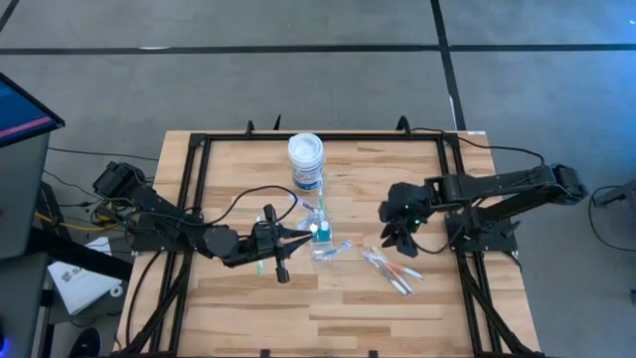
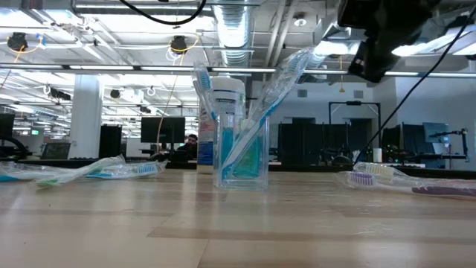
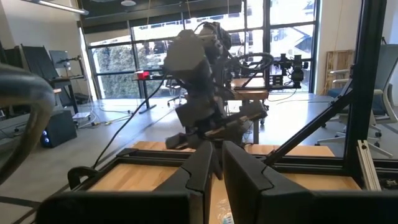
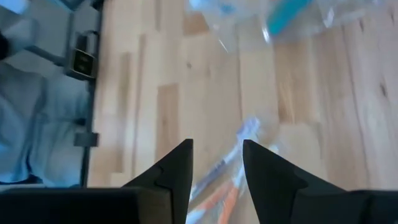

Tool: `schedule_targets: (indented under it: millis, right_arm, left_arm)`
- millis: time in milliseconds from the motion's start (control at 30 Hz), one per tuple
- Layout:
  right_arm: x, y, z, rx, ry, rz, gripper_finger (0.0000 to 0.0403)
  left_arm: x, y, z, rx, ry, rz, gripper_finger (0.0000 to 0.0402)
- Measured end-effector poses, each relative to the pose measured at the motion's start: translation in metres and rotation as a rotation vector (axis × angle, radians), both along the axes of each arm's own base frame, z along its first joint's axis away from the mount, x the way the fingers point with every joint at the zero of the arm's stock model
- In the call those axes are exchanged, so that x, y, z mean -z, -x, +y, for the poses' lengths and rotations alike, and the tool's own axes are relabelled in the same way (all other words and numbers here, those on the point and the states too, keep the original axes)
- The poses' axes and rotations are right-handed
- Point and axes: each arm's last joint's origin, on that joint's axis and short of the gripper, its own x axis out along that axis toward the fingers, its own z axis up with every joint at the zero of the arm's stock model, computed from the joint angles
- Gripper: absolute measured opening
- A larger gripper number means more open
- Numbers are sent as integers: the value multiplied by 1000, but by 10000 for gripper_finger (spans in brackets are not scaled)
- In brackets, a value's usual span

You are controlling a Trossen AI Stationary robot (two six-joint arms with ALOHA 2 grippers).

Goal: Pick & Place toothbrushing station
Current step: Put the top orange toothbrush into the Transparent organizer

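Note:
A small clear cup (image 1: 322,241) (image 2: 242,160) stands upright mid-table with wrapped toothbrushes (image 2: 279,89) leaning out of it. More wrapped toothbrushes (image 1: 390,268) (image 2: 387,176) lie flat on the table to its right. Others lie to its left (image 2: 89,171), among them a green one (image 1: 260,265). My left gripper (image 1: 296,236) (image 3: 216,163) is level high above the table, pointing across toward the right arm. Its fingers are together but for a narrow slit, with nothing plainly between them. My right gripper (image 1: 397,237) (image 4: 217,155) hovers open above the right-hand toothbrushes (image 4: 224,183), pointing down.
A white round jar with a blue label (image 1: 306,159) (image 2: 227,97) stands behind the cup toward the far edge. A black frame (image 1: 199,189) runs along the table's left, far and right sides. Bare wood (image 1: 328,308) lies toward the near edge.

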Motion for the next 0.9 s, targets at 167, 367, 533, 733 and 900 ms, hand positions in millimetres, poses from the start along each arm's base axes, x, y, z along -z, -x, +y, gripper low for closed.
schedule_targets:
  millis: [167, 367, 533, 733, 900]
  right_arm:
    - [4, 6, 12, 62, 37, 87, 127]
    - [5, 11, 30, 87, 77, 107, 128]
    - [16, 10, 45, 104, 133, 155, 124]
    - [46, 9, 58, 88, 192, 270, 123]
    - [62, 4, 65, 90, 234, 291, 122]
  left_arm:
    - [0, 0, 0, -1, 0, 0, 30]
    - [0, 0, 0, -4, 1, 0, 30]
    - [0, 0, 0, -3, 1, 0, 30]
    - [0, 0, 0, -3, 4, -1, 30]
    - [0, 0, 0, -2, 4, -1, 30]
